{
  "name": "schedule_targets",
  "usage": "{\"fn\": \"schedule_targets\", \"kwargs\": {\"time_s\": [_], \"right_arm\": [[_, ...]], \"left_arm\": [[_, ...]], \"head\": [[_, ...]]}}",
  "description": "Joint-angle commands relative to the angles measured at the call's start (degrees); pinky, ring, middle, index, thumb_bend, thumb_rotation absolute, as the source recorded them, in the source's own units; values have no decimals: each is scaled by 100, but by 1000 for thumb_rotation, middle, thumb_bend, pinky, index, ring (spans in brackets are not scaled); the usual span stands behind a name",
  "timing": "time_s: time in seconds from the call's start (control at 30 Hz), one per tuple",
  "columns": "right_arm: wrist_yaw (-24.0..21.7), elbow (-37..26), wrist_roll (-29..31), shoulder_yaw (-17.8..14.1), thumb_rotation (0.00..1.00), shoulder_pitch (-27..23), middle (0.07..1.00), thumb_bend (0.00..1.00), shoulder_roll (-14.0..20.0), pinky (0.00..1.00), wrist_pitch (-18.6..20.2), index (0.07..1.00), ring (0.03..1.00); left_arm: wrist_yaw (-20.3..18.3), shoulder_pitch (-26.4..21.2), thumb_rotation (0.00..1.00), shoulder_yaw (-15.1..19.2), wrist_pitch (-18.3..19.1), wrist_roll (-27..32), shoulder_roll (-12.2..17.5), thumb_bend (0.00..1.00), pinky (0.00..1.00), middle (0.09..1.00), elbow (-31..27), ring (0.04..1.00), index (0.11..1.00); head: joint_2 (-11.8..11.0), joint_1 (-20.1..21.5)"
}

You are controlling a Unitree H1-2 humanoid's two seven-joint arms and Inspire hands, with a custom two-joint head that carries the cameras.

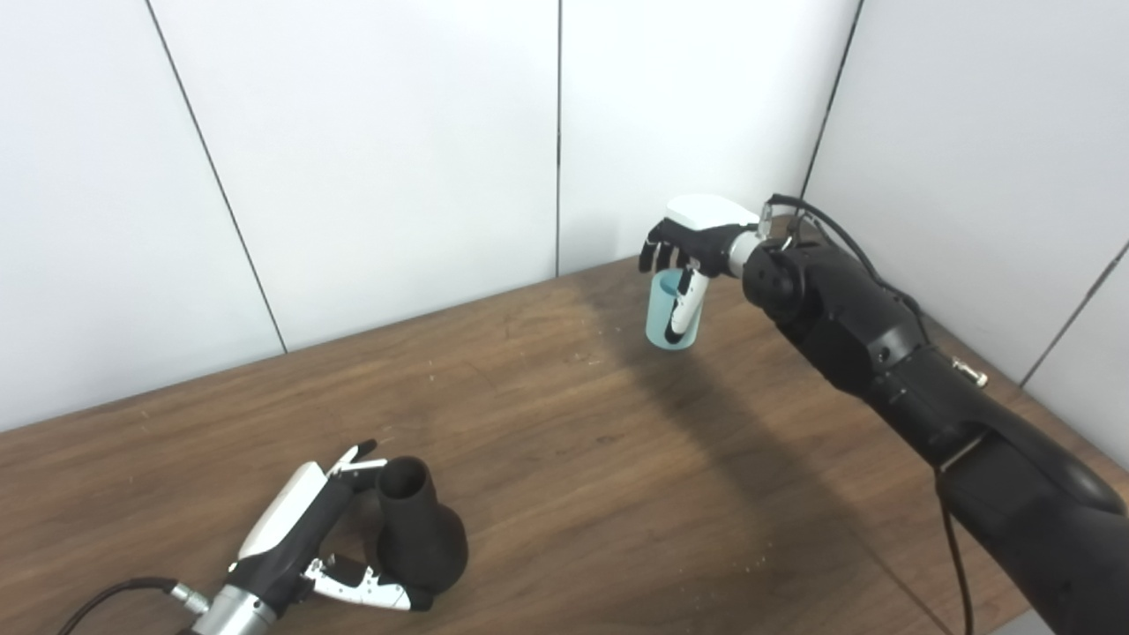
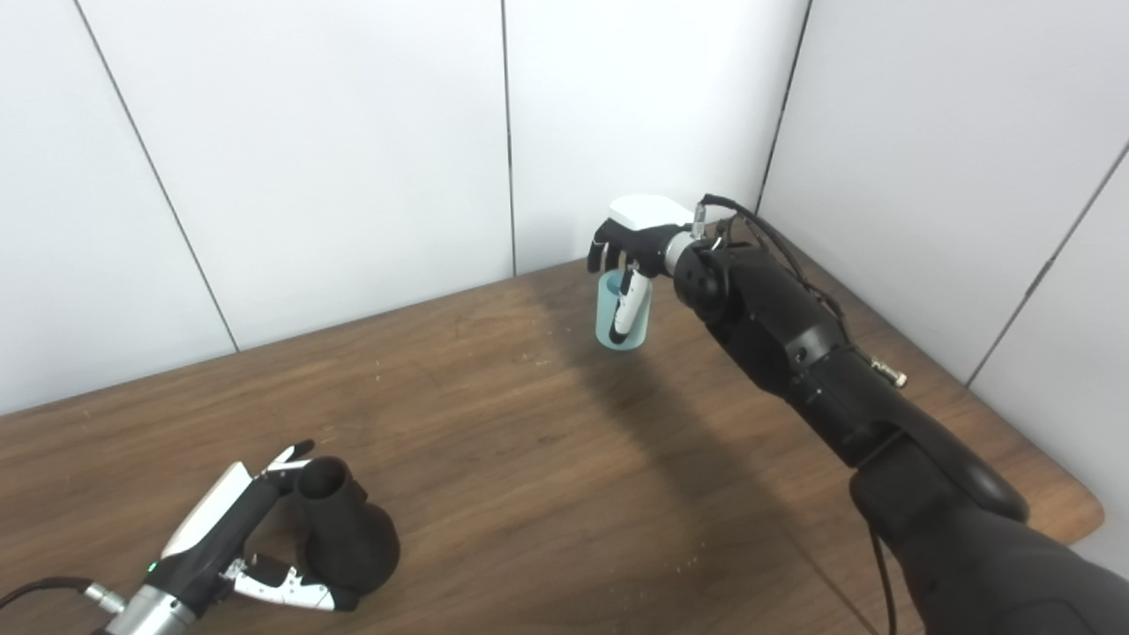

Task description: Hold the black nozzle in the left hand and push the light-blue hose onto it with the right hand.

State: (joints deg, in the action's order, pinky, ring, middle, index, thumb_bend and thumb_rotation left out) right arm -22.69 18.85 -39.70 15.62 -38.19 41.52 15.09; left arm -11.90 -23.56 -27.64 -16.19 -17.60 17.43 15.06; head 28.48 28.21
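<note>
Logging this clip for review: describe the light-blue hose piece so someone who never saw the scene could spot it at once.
Look to the far right corner of the wooden table, where the white wall panels meet. There the right hand is at a short, upright light-blue hose. It is the only pale-coloured item; the other one, the nozzle, is black.

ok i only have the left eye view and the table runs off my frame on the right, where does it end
Observer: The right eye view shows the table ending in a rounded corner just beyond the right arm.
Operator: and any light on the left wrist, i see none
Observer: Yes, a small green light glows at the wrist of the left hand, which is at the black nozzle.
</note>
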Motion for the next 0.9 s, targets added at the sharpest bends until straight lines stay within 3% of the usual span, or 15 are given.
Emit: {"fn": "schedule_targets", "kwargs": {"time_s": [0.0,0.23,0.7,0.83,0.87], "right_arm": [[-13,-37,-45,-44,0,-204,679,786,224,544,-25,666,625],[-254,-33,-68,-2,0,-200,739,788,243,581,92,678,694],[-159,-121,-62,-83,0,-90,696,787,274,577,84,676,660],[-20,-33,-49,-122,0,-99,648,784,229,566,23,634,602],[17,-10,-48,-127,0,-102,571,676,218,557,11,610,558]], "left_arm": [[-548,365,0,-163,327,-246,273,525,1000,500,186,604,475],[-559,401,0,-156,364,-256,265,525,1000,499,128,604,475],[-601,416,0,-151,425,-230,268,525,1000,500,82,604,475],[-601,428,0,-138,381,-203,293,525,1000,500,79,603,475],[-601,430,0,-138,376,-202,295,525,1000,500,77,603,475]], "head": [[7,-4],[26,-2],[85,-2],[109,3],[109,3]]}}
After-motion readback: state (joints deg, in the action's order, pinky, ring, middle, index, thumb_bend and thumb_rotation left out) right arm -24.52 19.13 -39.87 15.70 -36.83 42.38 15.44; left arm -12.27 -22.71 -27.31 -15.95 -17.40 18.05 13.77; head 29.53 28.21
